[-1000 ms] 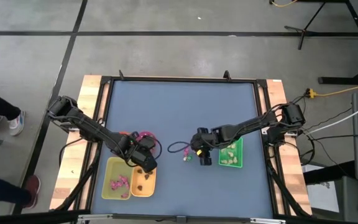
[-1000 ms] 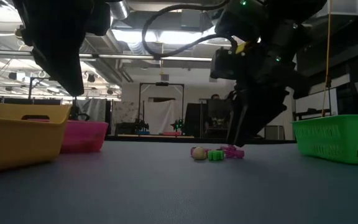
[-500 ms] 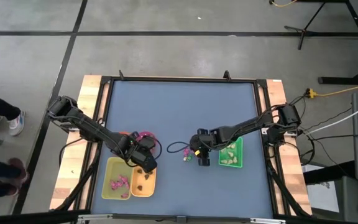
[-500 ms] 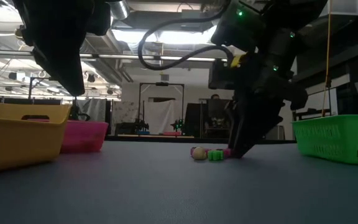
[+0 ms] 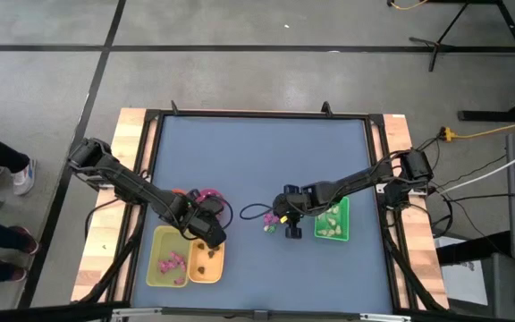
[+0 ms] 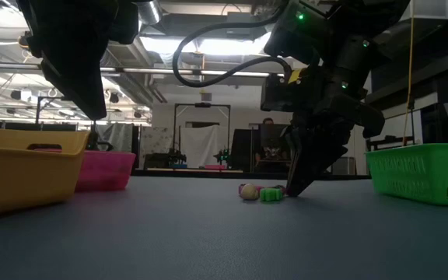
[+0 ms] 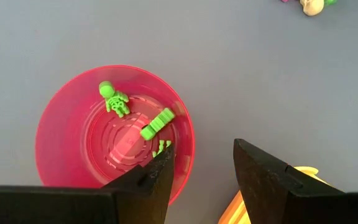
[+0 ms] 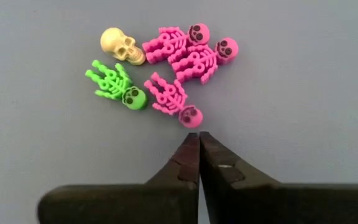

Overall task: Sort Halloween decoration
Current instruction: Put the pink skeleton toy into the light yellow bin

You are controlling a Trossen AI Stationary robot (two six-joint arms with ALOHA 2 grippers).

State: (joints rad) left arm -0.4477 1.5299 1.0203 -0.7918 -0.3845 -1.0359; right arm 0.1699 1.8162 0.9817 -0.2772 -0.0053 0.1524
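**Q.** From left to right, what is shown?

**A.** The left pincer hangs over the yellow trays with its fingers apart and empty; beneath it the pink bowl holds green trinkets. At mid-desk the right pincer stands tip-down with its fingers pressed together on nothing. The green tray lies to its right.

**Q.** Where are the decorations, and how do they look?

**A.** Five lie loose in a tight cluster just beyond the right pincer's tip: a cream skull, a green skeleton and three magenta skeletons, two of them touching. The skeletons are flat, ribbed figures with round skulls.

**Q.** How should the pick be done well?

**A.** Judging by the empty closure, the fingers should part again, straddle the nearest magenta skeleton across its narrow ribs, and close low against the desk, keeping clear of its neighbours.
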